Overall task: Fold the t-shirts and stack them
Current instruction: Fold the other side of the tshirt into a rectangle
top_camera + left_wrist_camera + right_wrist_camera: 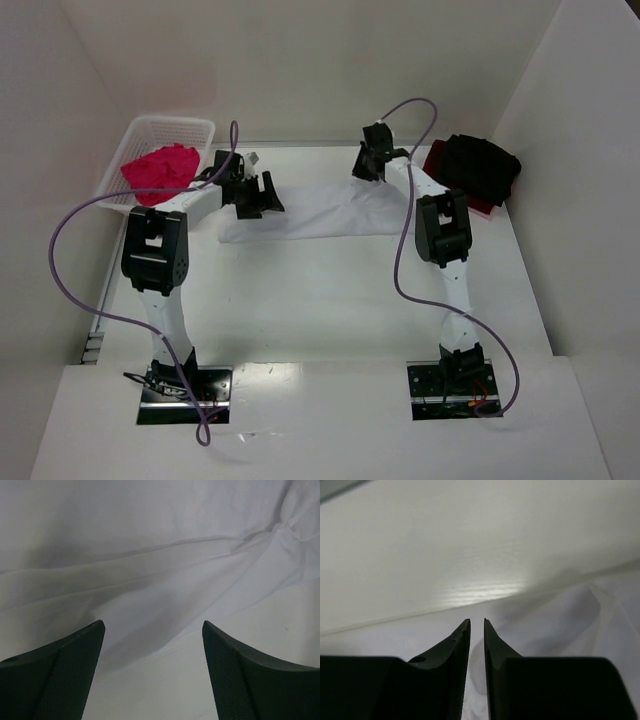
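White t-shirt (320, 212), bright pink-magenta t-shirt (160, 170), black t-shirt (485, 165), dark red t-shirt (434, 160), white lattice basket (150, 130)

You have the flat shirt (320, 212) spread across the far middle of the tabletop (320, 300); left of it, in the far left corner, the basket (175, 119) stands with a second shirt (158, 170) inside it; right of it, in the far right corner, a shirt pile (480, 165) lies beside the wall, one shirt on another.
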Available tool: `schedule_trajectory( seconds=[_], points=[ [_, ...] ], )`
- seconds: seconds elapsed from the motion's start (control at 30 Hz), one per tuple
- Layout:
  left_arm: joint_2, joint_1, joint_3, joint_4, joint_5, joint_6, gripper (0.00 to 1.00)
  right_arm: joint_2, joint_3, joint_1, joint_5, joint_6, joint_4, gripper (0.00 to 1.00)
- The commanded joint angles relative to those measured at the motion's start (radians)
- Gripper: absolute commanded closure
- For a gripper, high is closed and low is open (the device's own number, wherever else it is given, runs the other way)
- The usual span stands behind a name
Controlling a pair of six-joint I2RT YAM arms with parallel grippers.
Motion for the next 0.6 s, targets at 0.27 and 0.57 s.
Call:
schedule_trajectory(
  seconds=[0.27,0.57],
  points=[
    [0.005,0.017,0.091,-0.046,-0.008,0.213,0.11,-0.042,0.173,-0.006,-0.009,0.014,-0.007,0.54],
    [0.093,-0.013,0.244,-0.156,-0.173,0.708,0.01,-0.498,-0.316,-0.038,0.057,0.030,0.102,0.00]
  ],
)
